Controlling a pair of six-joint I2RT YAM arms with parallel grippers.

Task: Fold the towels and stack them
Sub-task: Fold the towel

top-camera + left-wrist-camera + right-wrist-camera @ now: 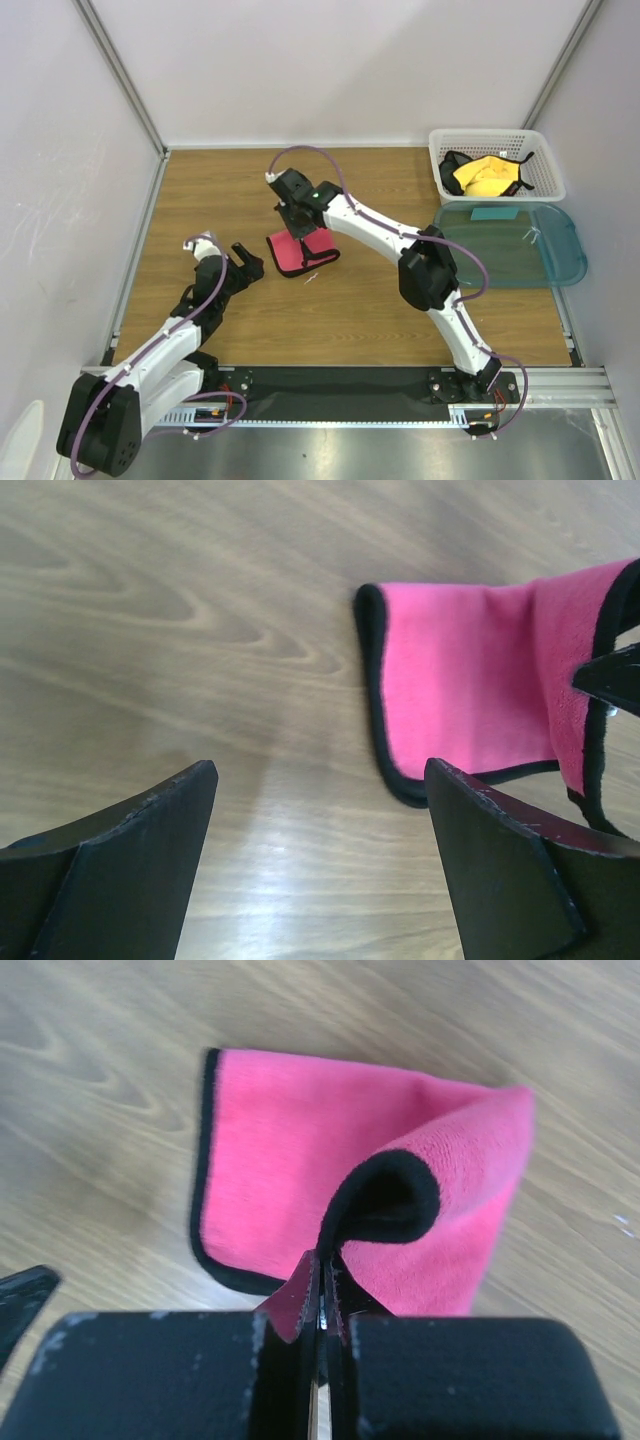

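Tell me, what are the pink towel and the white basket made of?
The pink towel looks like soft fleecy cloth, matte and fuzzy, with black edging; it curls over limply. The white basket looks like hard plastic, probably: smooth walls in an even lattice of holes.

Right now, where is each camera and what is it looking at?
Top camera: above and behind the arms, looking down on table, both arms, pink towel, basket, tub.
Left wrist camera: on the left arm, low over the table, facing the towel's edge past open left jaws.
Right wrist camera: on the right arm, looking down at shut right jaws pinching the towel's lifted fold.
All three share the pink towel.
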